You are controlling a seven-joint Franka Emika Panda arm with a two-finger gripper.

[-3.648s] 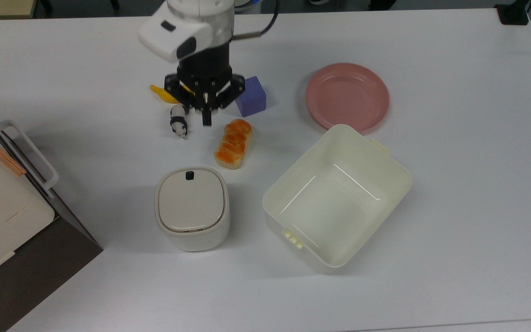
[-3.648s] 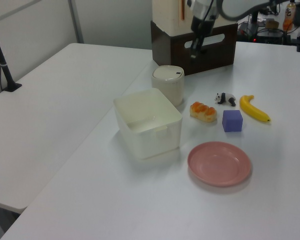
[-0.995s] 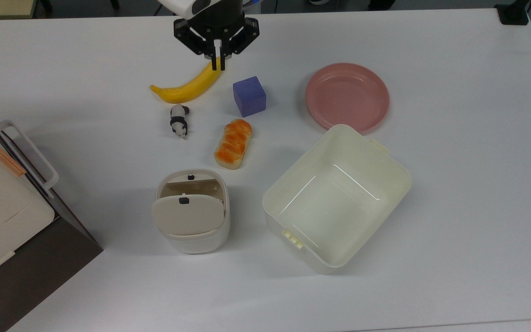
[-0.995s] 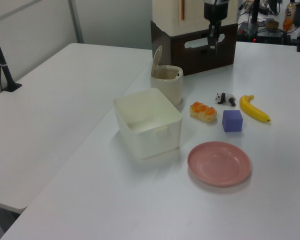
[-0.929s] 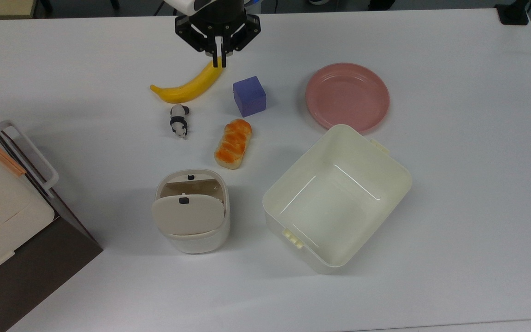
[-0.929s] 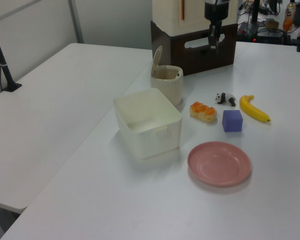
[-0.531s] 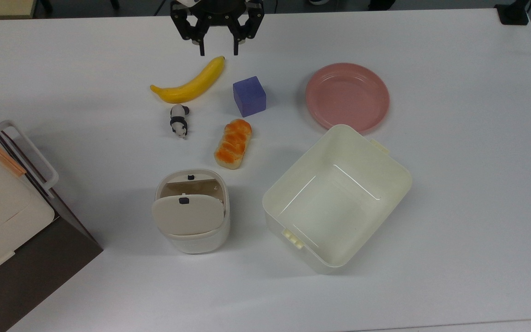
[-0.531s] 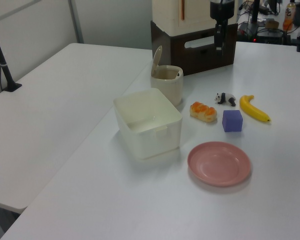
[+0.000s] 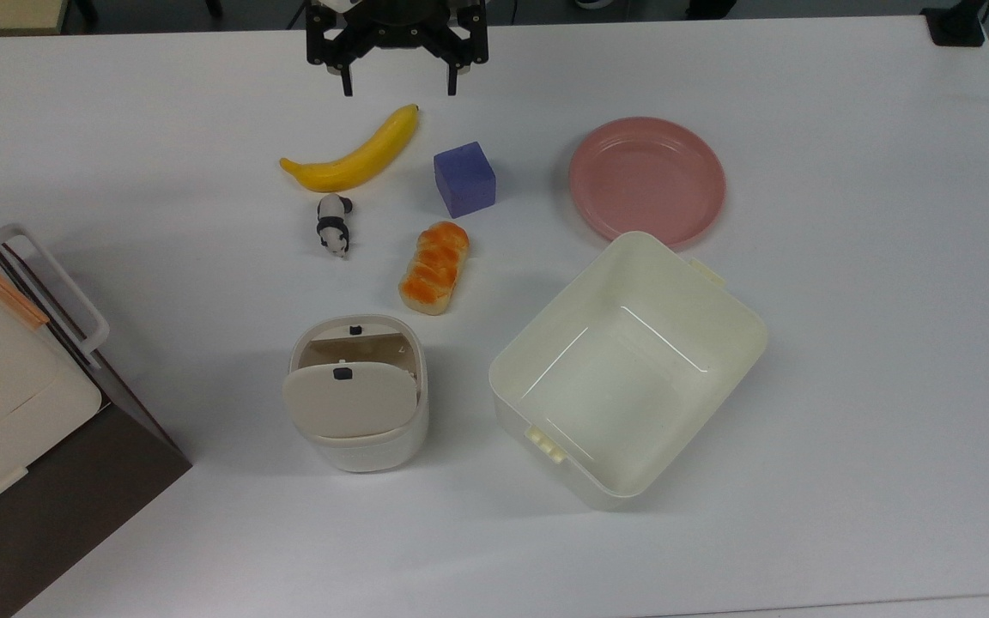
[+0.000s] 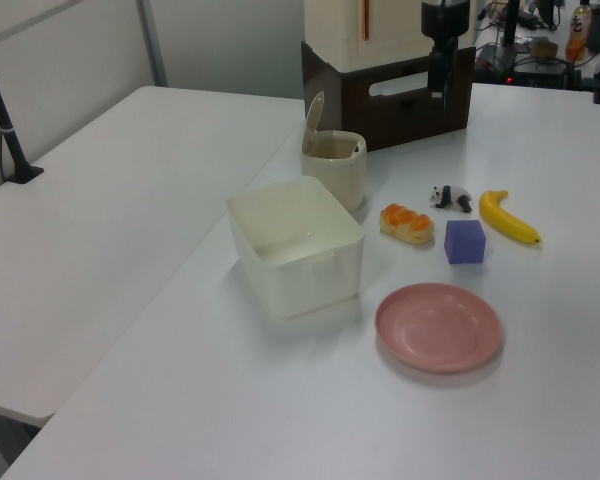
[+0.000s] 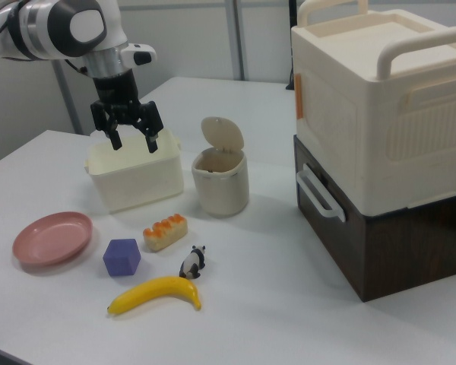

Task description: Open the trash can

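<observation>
In the top view we see the gripper (image 9: 397, 84) at the top edge, above the table (image 9: 846, 343), its two fingers spread wide and holding nothing, just above the tip of the banana (image 9: 352, 160). Below the banana lie a toy panda (image 9: 333, 224), a purple cube (image 9: 464, 178) and a bread roll (image 9: 434, 267), with a pink plate (image 9: 647, 177) to the top view's right. The trash can (image 9: 358, 392) stands below the roll with its lid (image 9: 350, 399) flipped up, so we look into the opening; the tub (image 9: 627, 366) sits beside it on the top view's right, and the appliance (image 9: 5, 378) fills the lower left corner. In the left view we find the trash can (image 10: 335, 167) behind the tub (image 10: 296, 244), lid (image 10: 313, 123) standing up at its far left rim, in front of the appliance (image 10: 380, 60). The gripper (image 10: 438, 88) hangs at the top, seen edge-on. The plate (image 10: 439, 327), cube (image 10: 465, 241), roll (image 10: 407, 223), panda (image 10: 449, 196) and banana (image 10: 506, 217) lie to the left view's right. In the right view we see the gripper (image 11: 132, 141) with fingers apart, hanging in front of the tub (image 11: 134, 176), well clear of the trash can (image 11: 220, 179), whose lid (image 11: 222, 134) stands raised. The appliance (image 11: 380, 144) stands on the right view's right; the plate (image 11: 52, 237), cube (image 11: 121, 257), roll (image 11: 165, 231), panda (image 11: 192, 262) and banana (image 11: 156, 294) lie nearest us.
</observation>
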